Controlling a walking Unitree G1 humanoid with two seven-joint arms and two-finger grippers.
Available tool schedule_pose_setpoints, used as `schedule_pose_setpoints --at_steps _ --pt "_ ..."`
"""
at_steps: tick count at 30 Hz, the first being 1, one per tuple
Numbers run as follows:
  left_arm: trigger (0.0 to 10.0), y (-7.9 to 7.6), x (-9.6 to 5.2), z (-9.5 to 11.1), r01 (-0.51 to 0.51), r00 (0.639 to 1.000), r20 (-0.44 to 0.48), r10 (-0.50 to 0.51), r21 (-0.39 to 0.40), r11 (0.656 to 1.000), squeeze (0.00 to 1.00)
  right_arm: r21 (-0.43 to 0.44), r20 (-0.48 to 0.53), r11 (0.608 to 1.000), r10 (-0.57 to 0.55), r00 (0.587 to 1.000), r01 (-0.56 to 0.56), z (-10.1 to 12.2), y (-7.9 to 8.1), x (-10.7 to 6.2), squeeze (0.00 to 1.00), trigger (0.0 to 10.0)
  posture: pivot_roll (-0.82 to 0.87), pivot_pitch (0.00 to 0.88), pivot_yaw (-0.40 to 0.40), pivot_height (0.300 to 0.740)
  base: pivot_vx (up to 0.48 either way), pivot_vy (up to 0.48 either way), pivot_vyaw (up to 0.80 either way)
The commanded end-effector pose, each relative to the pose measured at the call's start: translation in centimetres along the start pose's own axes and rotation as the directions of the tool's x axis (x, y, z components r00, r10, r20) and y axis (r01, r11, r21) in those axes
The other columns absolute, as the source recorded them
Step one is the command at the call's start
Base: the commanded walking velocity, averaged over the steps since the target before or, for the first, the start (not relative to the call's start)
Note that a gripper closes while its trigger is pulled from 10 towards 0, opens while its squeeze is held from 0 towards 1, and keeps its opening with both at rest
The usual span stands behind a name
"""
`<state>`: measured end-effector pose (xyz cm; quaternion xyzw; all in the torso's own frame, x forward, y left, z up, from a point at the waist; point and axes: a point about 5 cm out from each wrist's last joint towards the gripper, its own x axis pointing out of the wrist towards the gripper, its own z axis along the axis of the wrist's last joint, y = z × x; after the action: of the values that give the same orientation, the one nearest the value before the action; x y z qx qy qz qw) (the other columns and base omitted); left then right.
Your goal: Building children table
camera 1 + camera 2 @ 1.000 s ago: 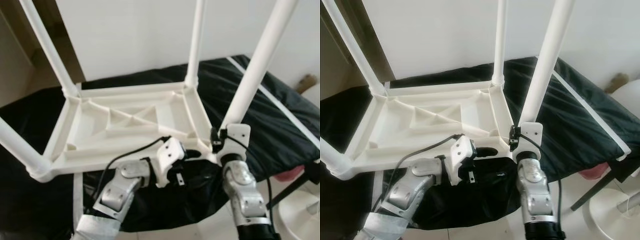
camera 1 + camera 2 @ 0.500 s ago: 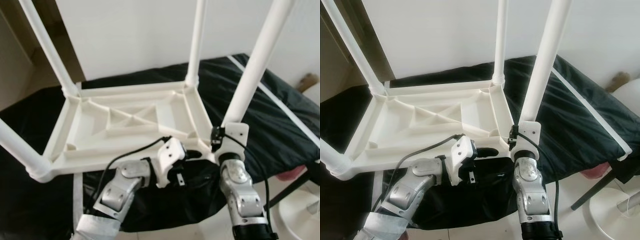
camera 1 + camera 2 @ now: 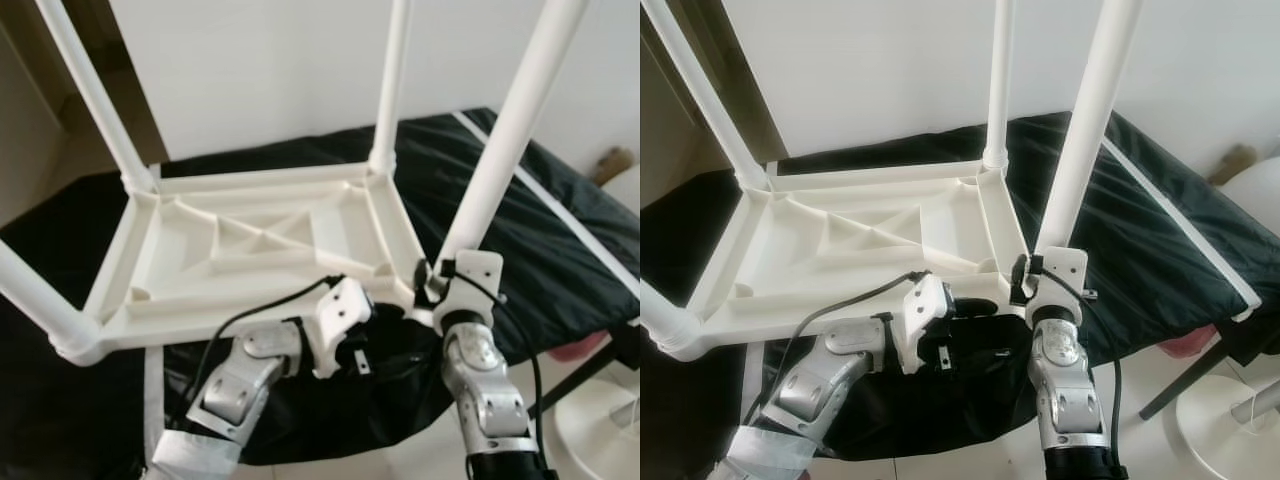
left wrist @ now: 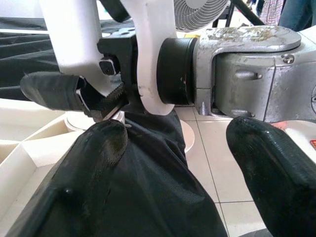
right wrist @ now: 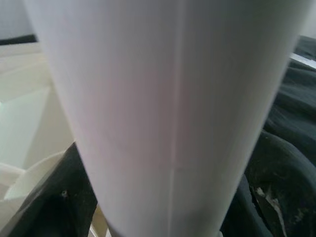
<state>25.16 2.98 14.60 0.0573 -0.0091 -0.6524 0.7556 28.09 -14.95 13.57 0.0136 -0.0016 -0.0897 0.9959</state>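
White plastic table (image 3: 260, 245) lies upside down on a black cloth (image 3: 560, 250), legs up. The right gripper (image 3: 432, 285) is open around the near leg (image 3: 500, 150). The left gripper (image 4: 173, 148) has its fingers apart, touching nothing. The left wrist view shows a fan (image 4: 200, 12).

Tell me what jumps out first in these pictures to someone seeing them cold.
A white plastic table lies upside down on a black cloth, its four legs pointing up. The right gripper is open around the base of the near right leg, which looms close in the right wrist view. The left gripper sits open by the table's near edge, just beside the right one.
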Motion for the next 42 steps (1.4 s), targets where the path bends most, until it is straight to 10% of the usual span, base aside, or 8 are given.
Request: schedule_pose_setpoints --at_steps 1,9,11,20,36,37,39,42 --pt "10.0 0.0 -0.1 -0.1 -0.03 1.0 -0.005 0.03 -0.007 1.0 0.0 0.02 0.032 0.999 0.03 0.999 -0.031 0.3 -1.0 -0.1 1.0 10.0 -0.09 0.0 0.024 0.74 0.0 0.0 0.0" --pt "10.0 0.0 -0.1 -0.2 -0.025 1.0 -0.011 0.025 -0.006 1.0 0.0 0.023 0.043 0.995 0.098 0.994 -0.099 0.3 -2.6 0.0 1.0 10.0 -0.09 0.0 0.03 0.74 0.0 0.0 0.0" --pt "10.0 0.1 -0.1 -0.2 -0.02 1.0 -0.012 0.02 -0.005 1.0 0.0 0.007 0.046 0.976 0.217 0.975 -0.218 0.4 -3.4 0.0 0.0 10.0 -0.1 0.0 0.039 0.74 0.0 0.0 0.0" --pt "10.0 0.1 0.2 -0.1 -0.003 1.0 -0.012 0.003 0.001 1.0 0.0 -0.102 0.008 0.788 0.611 0.791 -0.607 0.8 -3.4 0.5 0.0 10.0 -0.11 0.0 0.05 0.74 0.0 0.0 0.0" --pt "10.0 0.4 0.0 0.1 -0.015 1.0 -0.014 0.015 0.012 1.0 0.0 -0.204 -0.119 0.643 0.732 0.671 -0.738 0.1 -3.0 2.8 0.0 10.0 -0.08 0.0 0.041 0.74 0.0 0.0 0.0" --pt "10.0 0.4 0.0 0.1 -0.017 1.0 -0.014 0.017 0.013 1.0 0.0 -0.21 -0.13 0.633 0.738 0.663 -0.745 -0.1 -2.9 2.9 0.0 2.9 -0.08 0.0 0.039 0.74 0.0 0.0 0.0" --pt "10.0 0.4 0.0 0.1 -0.018 1.0 -0.014 0.018 0.013 1.0 0.0 -0.21 -0.14 0.624 0.742 0.655 -0.752 -0.3 -2.9 2.9 0.0 0.0 -0.08 0.0 0.04 0.74 0.0 0.0 0.0" --pt "10.0 0.4 -0.1 0.1 -0.019 1.0 -0.014 0.019 0.014 1.0 0.0 -0.209 -0.146 0.62 0.745 0.651 -0.757 -0.4 -2.9 3.0 0.0 0.0 -0.08 0.0 0.04 0.74 0.0 0.0 0.0"
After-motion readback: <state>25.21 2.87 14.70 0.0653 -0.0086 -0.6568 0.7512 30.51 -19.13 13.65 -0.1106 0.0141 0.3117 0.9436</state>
